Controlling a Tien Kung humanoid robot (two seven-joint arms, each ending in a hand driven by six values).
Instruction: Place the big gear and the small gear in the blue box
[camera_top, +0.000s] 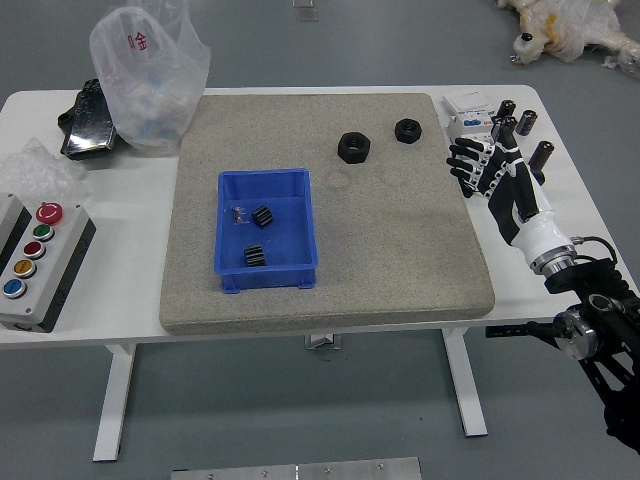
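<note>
My right hand (482, 160) is above the right part of the table, at the mat's right edge, with fingers spread and nothing held. Two black nuts lie on the mat near its far edge: the bigger one (353, 147) on the left, the smaller one (408, 130) on the right, both left of the hand. The blue box (226, 240) sits on the left half of the mat with two small black ridged pieces (255, 256) and a small clear piece (239, 215) inside. The left arm does not show.
Several black cylinders (526, 122) and a white box (470, 122) stand at the far right, beyond my hand. On the left are a button panel (40, 262), bubble wrap (40, 175), a black packet (91, 120) and a plastic bag (150, 80). The grey mat (400, 250) covers the middle.
</note>
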